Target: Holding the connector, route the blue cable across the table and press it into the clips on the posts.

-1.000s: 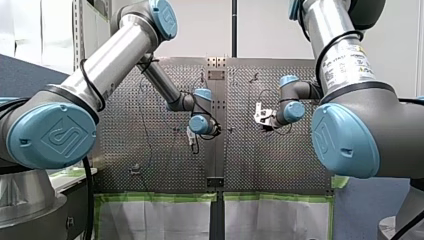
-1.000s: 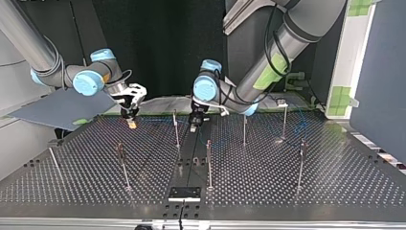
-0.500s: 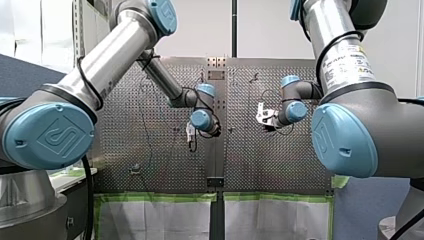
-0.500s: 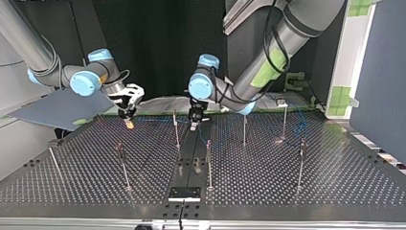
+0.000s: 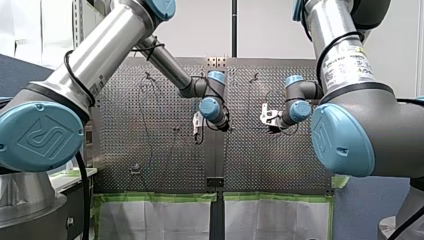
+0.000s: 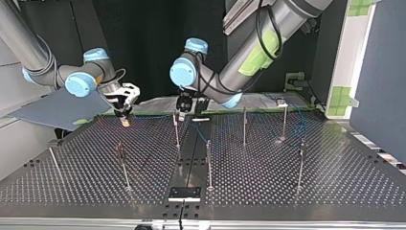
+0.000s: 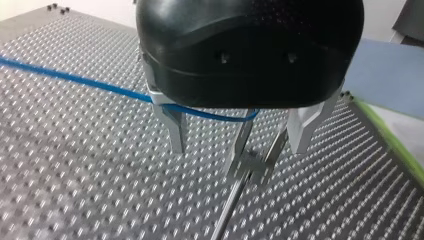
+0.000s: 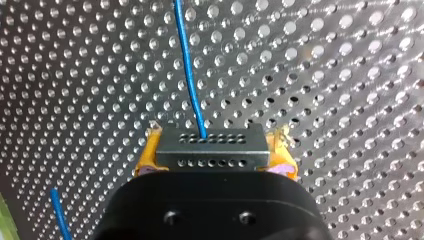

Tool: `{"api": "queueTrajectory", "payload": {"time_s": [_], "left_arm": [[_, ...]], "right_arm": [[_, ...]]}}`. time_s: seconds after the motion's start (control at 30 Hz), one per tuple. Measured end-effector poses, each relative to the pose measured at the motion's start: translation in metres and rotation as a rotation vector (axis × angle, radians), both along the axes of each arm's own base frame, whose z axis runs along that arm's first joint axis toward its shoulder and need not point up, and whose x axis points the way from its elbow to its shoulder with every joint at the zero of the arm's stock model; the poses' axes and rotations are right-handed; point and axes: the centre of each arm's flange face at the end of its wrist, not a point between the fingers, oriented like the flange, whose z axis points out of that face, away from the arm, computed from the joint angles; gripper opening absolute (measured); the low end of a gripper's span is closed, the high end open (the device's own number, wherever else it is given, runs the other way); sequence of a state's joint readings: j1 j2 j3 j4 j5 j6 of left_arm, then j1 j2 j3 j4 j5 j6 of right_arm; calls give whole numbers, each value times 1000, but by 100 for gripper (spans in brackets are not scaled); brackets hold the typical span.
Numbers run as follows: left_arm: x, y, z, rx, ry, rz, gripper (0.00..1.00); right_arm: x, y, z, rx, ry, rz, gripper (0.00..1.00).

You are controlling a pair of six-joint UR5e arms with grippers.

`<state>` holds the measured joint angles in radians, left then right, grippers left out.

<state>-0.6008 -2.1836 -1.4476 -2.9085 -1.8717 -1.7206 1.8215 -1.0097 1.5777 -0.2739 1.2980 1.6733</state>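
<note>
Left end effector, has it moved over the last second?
Yes. In the top view my left end effector shifted toward the view's left, up to the top of the thin post.

The left gripper has moved toward the left edge of the desk as seen in the top view, from above the centre rail to directly above the adjacent post. The right gripper has moved slightly toward the same edge.
</note>
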Motion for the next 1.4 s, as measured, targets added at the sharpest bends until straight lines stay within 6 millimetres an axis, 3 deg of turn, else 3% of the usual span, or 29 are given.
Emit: {"api": "queueTrajectory", "payload": {"time_s": [0.27,0.6,1.4], "left_arm": [[-32,-27,1,30,-5,-34,100],[-55,-66,13,-38,-74,-36,100],[-34,-106,-44,1,11,34,100]], "right_arm": [[-7,-1,9,-8,10,-9,0],[-10,-2,21,-27,11,-11,0],[-14,-1,21,-30,39,-11,0]]}}
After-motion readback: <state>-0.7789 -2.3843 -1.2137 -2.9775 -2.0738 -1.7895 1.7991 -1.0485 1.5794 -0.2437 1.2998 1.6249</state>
